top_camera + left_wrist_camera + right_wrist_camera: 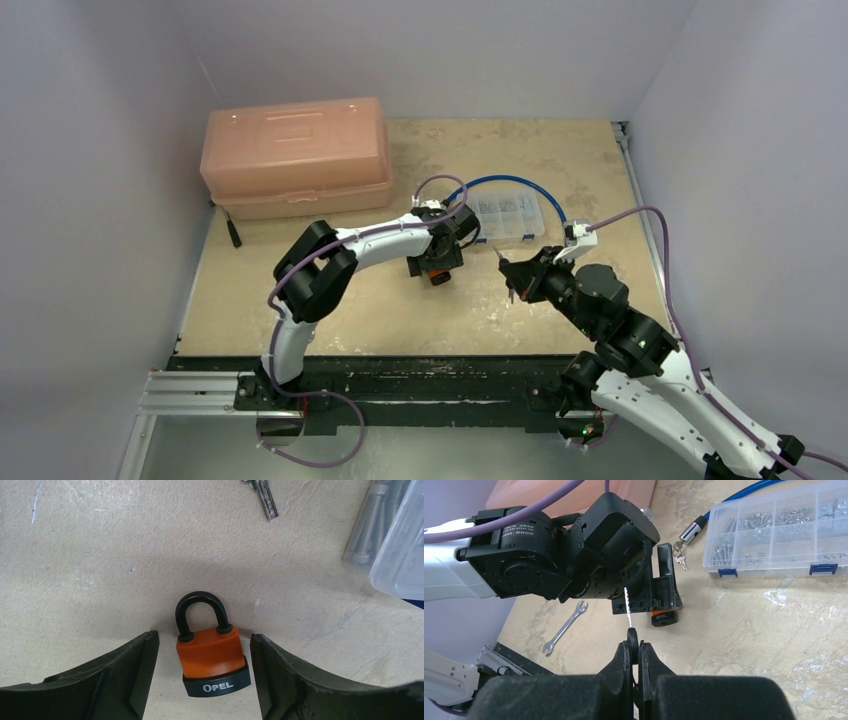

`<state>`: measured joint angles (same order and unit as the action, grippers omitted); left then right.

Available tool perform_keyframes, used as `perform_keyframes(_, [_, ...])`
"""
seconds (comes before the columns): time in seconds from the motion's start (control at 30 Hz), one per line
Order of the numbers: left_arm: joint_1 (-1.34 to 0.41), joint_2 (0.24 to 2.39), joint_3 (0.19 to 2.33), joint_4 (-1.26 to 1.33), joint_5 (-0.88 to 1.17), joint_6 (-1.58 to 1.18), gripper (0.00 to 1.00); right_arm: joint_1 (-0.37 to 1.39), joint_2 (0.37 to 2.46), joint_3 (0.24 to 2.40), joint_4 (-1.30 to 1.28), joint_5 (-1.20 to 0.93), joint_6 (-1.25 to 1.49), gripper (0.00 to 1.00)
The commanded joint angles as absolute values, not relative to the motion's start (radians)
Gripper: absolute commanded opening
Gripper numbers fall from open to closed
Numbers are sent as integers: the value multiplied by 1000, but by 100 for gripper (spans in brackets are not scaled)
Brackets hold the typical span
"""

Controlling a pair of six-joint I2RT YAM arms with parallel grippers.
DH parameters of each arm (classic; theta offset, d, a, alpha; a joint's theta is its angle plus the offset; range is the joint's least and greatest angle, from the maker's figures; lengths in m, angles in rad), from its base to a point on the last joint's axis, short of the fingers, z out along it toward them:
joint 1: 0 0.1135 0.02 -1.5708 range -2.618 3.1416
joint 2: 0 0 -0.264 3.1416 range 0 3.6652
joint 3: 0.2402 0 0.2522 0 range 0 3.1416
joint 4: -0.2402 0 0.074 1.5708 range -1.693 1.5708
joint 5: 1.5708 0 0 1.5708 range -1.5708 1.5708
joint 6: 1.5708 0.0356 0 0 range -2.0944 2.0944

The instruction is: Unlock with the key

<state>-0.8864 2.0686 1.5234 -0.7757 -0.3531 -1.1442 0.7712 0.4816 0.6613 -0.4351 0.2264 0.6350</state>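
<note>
Padlock [212,656] reads OPEL; right gripper [634,652] pinches key [632,640].

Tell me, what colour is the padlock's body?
Orange padlock body, black base; clearest in the left wrist view.

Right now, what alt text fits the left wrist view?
An orange padlock marked OPEL lies on the table between the fingers of the open left gripper, touching neither. At the top edge lie keys, at right a clear box.
</note>
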Motion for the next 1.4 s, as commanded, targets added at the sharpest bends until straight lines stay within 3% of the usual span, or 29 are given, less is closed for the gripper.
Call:
perform_keyframes(0.0, [-888, 2088, 1570, -805, -357, -1153, 68, 768, 472, 662, -419, 253, 609, 0])
perform_keyframes(0.1, [-888, 2099, 1580, -799, -341, -1130, 60, 769, 469, 660, -420, 256, 607, 0])
perform_keyframes(0.33, [-888, 2100, 1552, -754, -303, -1111, 53, 769, 466, 655, -420, 253, 609, 0])
perform_keyframes(0.6, [-887, 2043, 1458, -628, -252, -1094, 0, 769, 465, 654, -427, 257, 616, 0])
perform_keyframes(1.37, [-864, 1652, 1087, -326, -304, -1109, 0, 769, 519, 650, -395, 230, 689, 0])
